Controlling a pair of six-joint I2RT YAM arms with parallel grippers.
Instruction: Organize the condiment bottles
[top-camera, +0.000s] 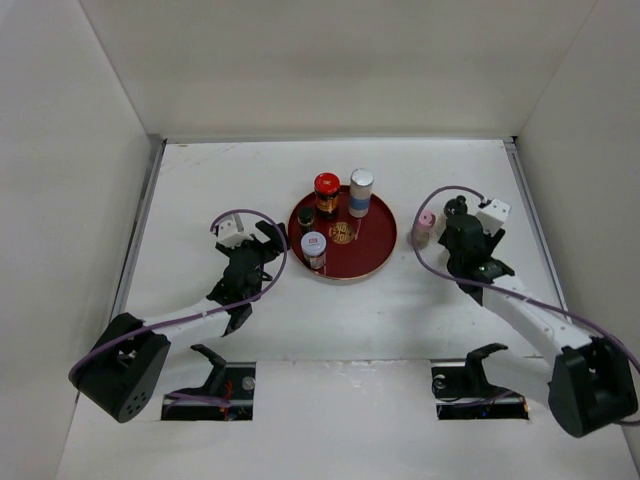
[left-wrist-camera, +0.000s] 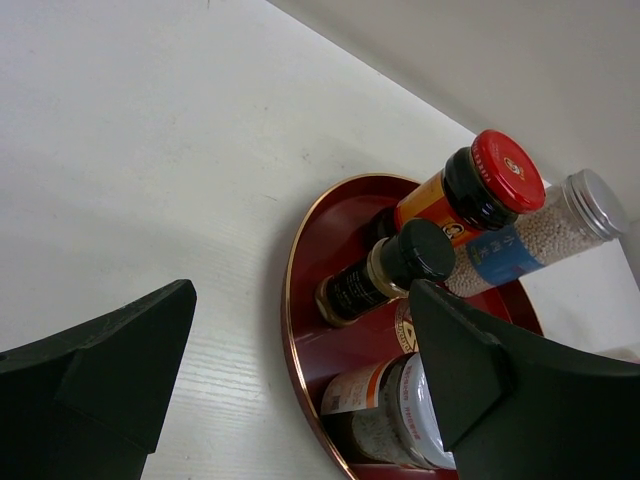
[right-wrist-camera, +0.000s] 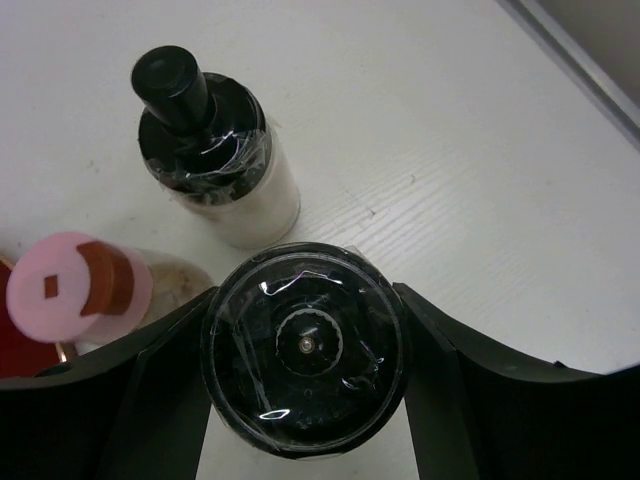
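Observation:
On the round dark-red tray (top-camera: 375, 250) stand a red-capped jar (top-camera: 327, 190), a tall white bottle with a blue band (top-camera: 360, 190), a small black-capped jar (top-camera: 306, 216) and a white-capped jar (top-camera: 314, 246). My left gripper (top-camera: 270, 243) is open at the tray's left rim (left-wrist-camera: 288, 300) with nothing between its fingers. Right of the tray stand a pink-capped shaker (top-camera: 426, 224) and a white bottle with a narrow black cap (right-wrist-camera: 215, 150). My right gripper (right-wrist-camera: 303, 300) is shut on a wide black-lidded bottle (right-wrist-camera: 305, 345), upright above the table next to the pink-capped shaker (right-wrist-camera: 75, 285).
White walls enclose the table on the left, back and right, and a metal strip (top-camera: 530, 210) runs along the right edge. The two arm bases (top-camera: 215, 385) sit at the near edge.

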